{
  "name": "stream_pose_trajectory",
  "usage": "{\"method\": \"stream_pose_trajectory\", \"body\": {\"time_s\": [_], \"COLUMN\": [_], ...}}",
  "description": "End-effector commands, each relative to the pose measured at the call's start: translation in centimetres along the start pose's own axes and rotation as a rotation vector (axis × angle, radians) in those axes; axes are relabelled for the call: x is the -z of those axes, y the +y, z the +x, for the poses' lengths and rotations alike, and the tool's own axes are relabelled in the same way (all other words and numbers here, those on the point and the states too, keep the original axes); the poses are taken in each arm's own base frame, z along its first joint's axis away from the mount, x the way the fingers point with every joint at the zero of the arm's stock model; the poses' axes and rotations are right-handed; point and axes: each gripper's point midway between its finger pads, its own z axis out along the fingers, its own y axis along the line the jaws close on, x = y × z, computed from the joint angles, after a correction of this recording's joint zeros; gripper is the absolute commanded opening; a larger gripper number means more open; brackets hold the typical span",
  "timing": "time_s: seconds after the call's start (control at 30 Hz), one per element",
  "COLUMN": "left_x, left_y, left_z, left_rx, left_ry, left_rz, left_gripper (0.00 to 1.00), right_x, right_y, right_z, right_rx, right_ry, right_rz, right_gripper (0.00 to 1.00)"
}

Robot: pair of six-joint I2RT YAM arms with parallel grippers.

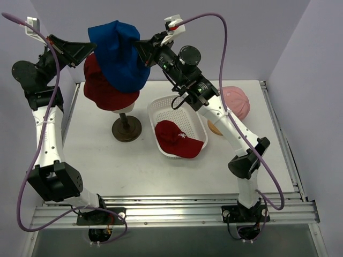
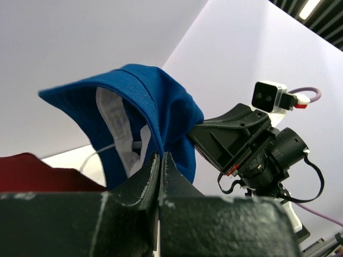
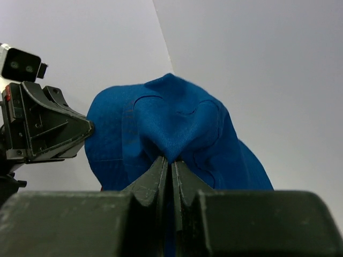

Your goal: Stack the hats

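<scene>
Blue bucket hat [image 1: 118, 53] is up in the air at about 11 o'clock in the top view, stretched between both arms above the stand. Soft blue cloth, crown crumpled and folded, stitched rings on the brim. From the left wrist I see inside it: a white label and a pale cord hanging against the lining.

Left claw [image 2: 159, 160]: fingers pressed together, no gap, with the hat's brim edge pinched at the tips, on the hat's 9 o'clock side. Right claw [image 3: 170, 163]: also closed tight, biting a fold of the blue cloth at the hat's 3 o'clock side, the fabric puckered where it goes in.

Dark red bucket hat [image 1: 99, 88] sits right under the blue one, on the mannequin head [image 1: 124, 110], brim drooping round it. The blue hat overlaps it from above; I cannot tell if they touch. The head's round dark base [image 1: 126, 128] stands on the bench [image 1: 107, 166], left of centre.

Red peaked cap [image 1: 177, 139] with a small white mark lies in the white basket [image 1: 161, 107], toward its 5 o'clock end, peak hanging over the rim. The basket is just beside the stand, at its 3 o'clock.

Pink peaked cap [image 1: 238, 101] sits up on another stand at 2 o'clock, beyond the right arm, well apart from the other hats.
</scene>
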Motion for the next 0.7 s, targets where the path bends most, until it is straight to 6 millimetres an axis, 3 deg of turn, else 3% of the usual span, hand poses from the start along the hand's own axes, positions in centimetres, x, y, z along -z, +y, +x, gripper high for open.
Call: {"method": "stream_pose_trajectory", "body": {"time_s": [0.0, 0.17, 0.37, 0.47, 0.5, 0.57, 0.6, 0.63, 0.67], "left_x": [1.3, 4.1, 6.5, 7.4, 7.6, 8.1, 8.3, 8.4, 8.6], "left_y": [0.6, 3.3, 7.9, 9.8, 10.1, 11.0, 11.3, 11.4, 11.9], "left_z": [-2.6, -3.9, -2.7, -1.8, -1.7, -1.2, -1.1, -1.0, -0.7], "left_rx": [-0.034, 0.031, 0.112, 0.137, 0.146, 0.171, 0.167, 0.169, 0.181], "left_ry": [-0.085, -0.167, -0.178, -0.172, -0.173, -0.169, -0.165, -0.165, -0.160], "left_rz": [-0.051, -0.127, -0.283, -0.325, -0.329, -0.352, -0.362, -0.367, -0.378], "left_gripper": [0.02, 0.02, 0.02, 0.02, 0.02, 0.02, 0.02, 0.02, 0.03], "right_x": [0.2, -1.2, -2.3, -1.8, -1.7, -0.9, -0.6, 0.3, 0.6], "right_y": [2.8, 2.5, 1.7, 1.3, 0.9, 0.4, -0.4, -0.6, -1.2], "right_z": [-5.6, -4.6, -1.7, -1.9, -0.8, -1.7, -0.3, -1.8, -1.8], "right_rx": [0.011, -0.006, -0.015, -0.019, -0.022, -0.029, -0.036, -0.053, -0.066], "right_ry": [-0.166, -0.184, -0.129, -0.123, -0.095, -0.094, -0.063, -0.080, -0.080], "right_rz": [-0.100, -0.103, -0.094, -0.077, -0.064, -0.044, -0.022, -0.010, 0.008], "right_gripper": [0.00, 0.02, 0.28, 0.40, 0.42, 0.46, 0.47, 0.47, 0.47]}}
